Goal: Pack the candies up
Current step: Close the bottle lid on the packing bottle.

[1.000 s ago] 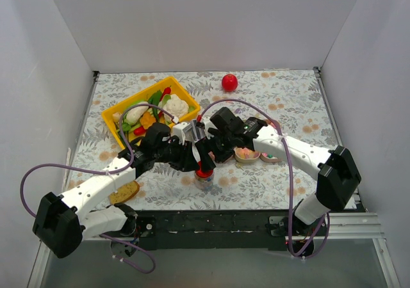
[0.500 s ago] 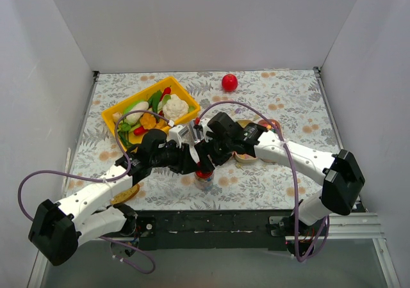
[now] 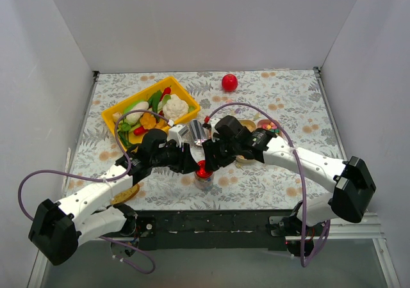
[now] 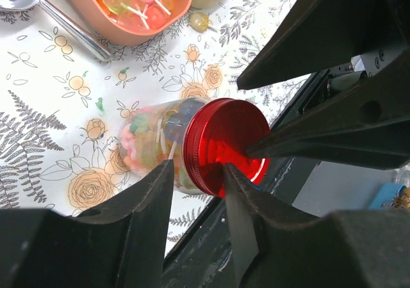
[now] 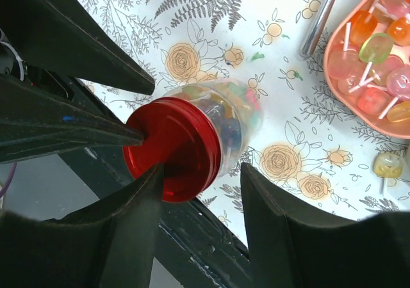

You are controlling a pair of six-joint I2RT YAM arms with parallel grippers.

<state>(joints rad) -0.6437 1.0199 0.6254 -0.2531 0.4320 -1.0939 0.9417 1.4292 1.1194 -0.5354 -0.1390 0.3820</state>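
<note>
A clear jar (image 3: pixel 204 180) full of small multicoloured candies stands near the table's front edge, with a red lid (image 3: pixel 202 171) on it. My left gripper (image 3: pixel 194 165) and right gripper (image 3: pixel 211 161) meet over it from either side. In the left wrist view my open gripper (image 4: pixel 197 189) straddles the lid's (image 4: pixel 224 147) rim, one fingertip on the lid top, the other beside the jar (image 4: pixel 150 148). In the right wrist view my open gripper (image 5: pixel 200 179) has one finger over the lid (image 5: pixel 172 148), the other beside the jar (image 5: pixel 227 118). Neither holds anything.
A pink dish (image 4: pixel 138 29) of lollipop candies (image 5: pixel 378 57), a metal spoon (image 4: pixel 70 32) and a loose candy (image 5: pixel 387 165) lie beyond the jar. A yellow tray (image 3: pixel 115 118) of toy vegetables is back left, a red ball (image 3: pixel 229 82) at the back. The table's front edge is right by the jar.
The right arm has swung its elbow to the right and its wrist has turned. The left wrist has shifted slightly. Both grippers stay over the red lid.
</note>
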